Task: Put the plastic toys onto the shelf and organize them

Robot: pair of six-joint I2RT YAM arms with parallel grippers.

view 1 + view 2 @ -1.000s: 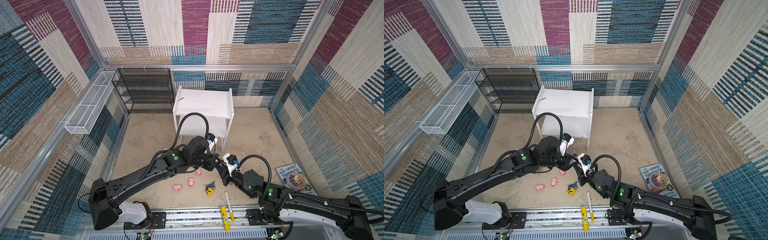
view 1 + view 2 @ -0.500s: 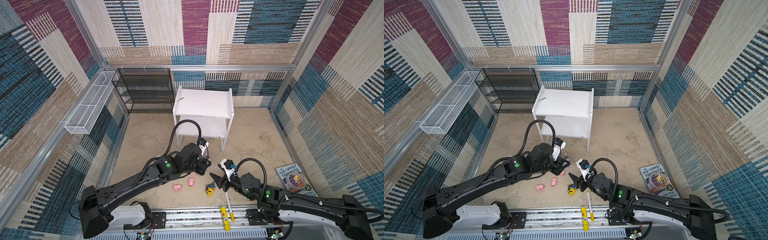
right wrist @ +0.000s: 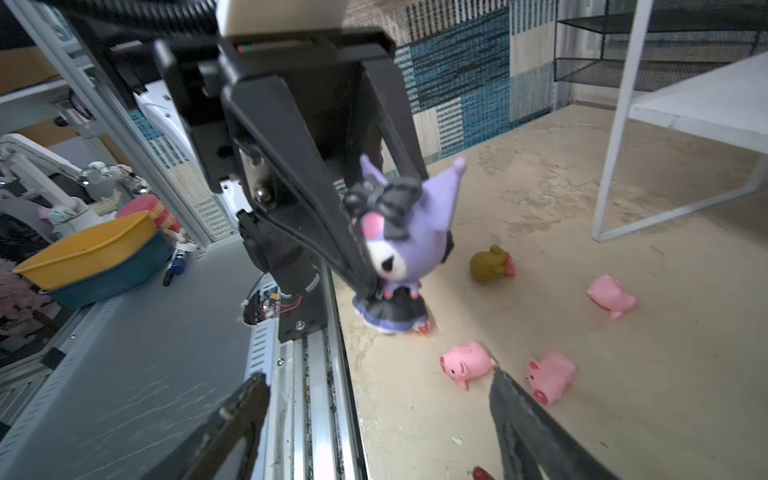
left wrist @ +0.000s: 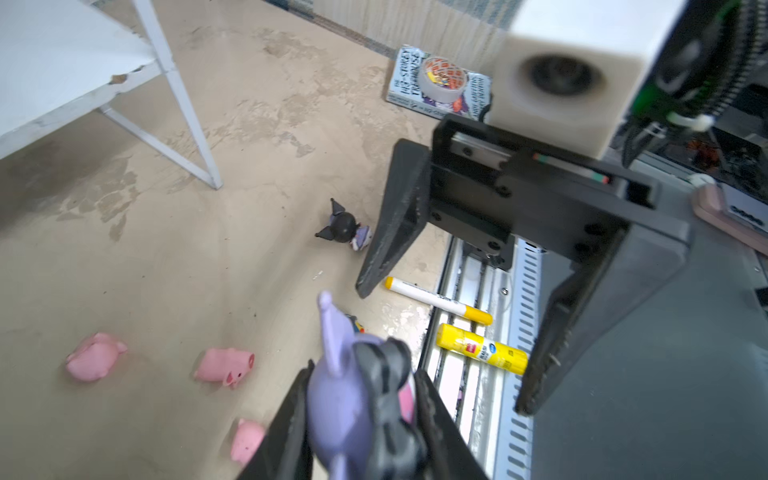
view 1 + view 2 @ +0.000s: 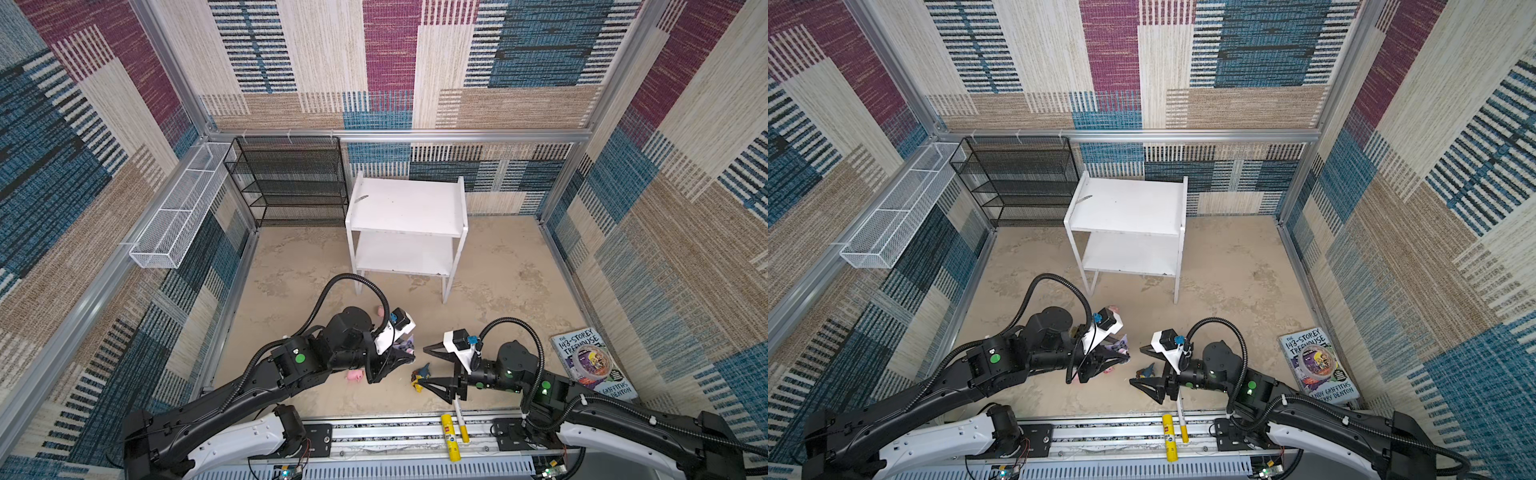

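My left gripper is shut on a purple big-eared figure, held well above the floor. Facing it, my right gripper stands open and empty. A second black-and-purple figure stands by the right fingers. Three pink pigs lie on the floor. A blond doll lies beyond them. The yellow figure with blue hood lies between the grippers. The white shelf stands bare at the back.
A black mesh rack and a white wire basket stand at the back left. A book with a tape roll lies front right. A yellow-capped marker and a yellow tube rest at the front rail.
My right gripper has opened and drawn back from the purple figure. The left arm has pulled back toward the front with the figure in its jaws.
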